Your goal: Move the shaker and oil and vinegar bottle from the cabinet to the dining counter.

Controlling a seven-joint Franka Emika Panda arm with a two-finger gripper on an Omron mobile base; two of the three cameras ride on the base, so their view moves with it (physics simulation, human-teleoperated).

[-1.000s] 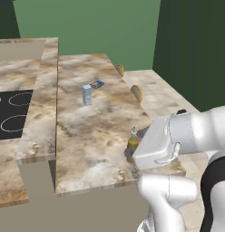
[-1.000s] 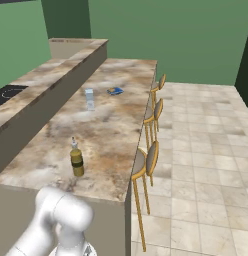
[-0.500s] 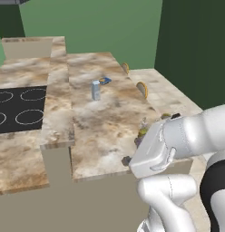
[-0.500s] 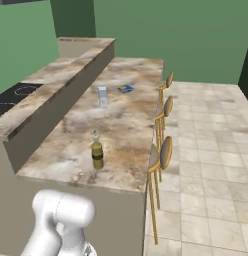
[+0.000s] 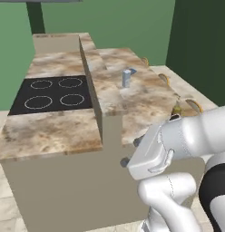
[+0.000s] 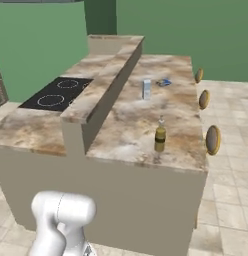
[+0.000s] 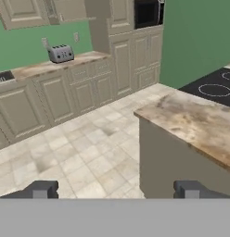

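The oil and vinegar bottle point(image 6: 160, 137) stands upright on the dining counter point(image 6: 146, 115) near its front right corner. In the left base view the bottle point(image 5: 177, 108) peeks out just behind my arm. My gripper point(image 7: 116, 190) is open with nothing between its fingertips point(image 7: 42, 189), and faces away from the island toward the far kitchen wall. It hangs in front of the island's near face point(image 5: 131, 152), well apart from the bottle. Beige upper wall cabinets point(image 7: 24, 11) with shut doors line the top of the hand view. The shaker is out of view.
A pale blue-grey carton point(image 6: 146, 89) and a small blue item point(image 6: 165, 82) sit farther back on the counter. Round stools point(image 6: 212, 140) line its right side. A black cooktop point(image 5: 53, 93) lies on the lower worktop. A toaster point(image 7: 61, 54) stands on the far worktop across open tiled floor point(image 7: 79, 157).
The whole scene has swung in both base views: the base has turned, bringing the cooktop side of the island in front. The bottle stays on the counter. The gripper stays open.
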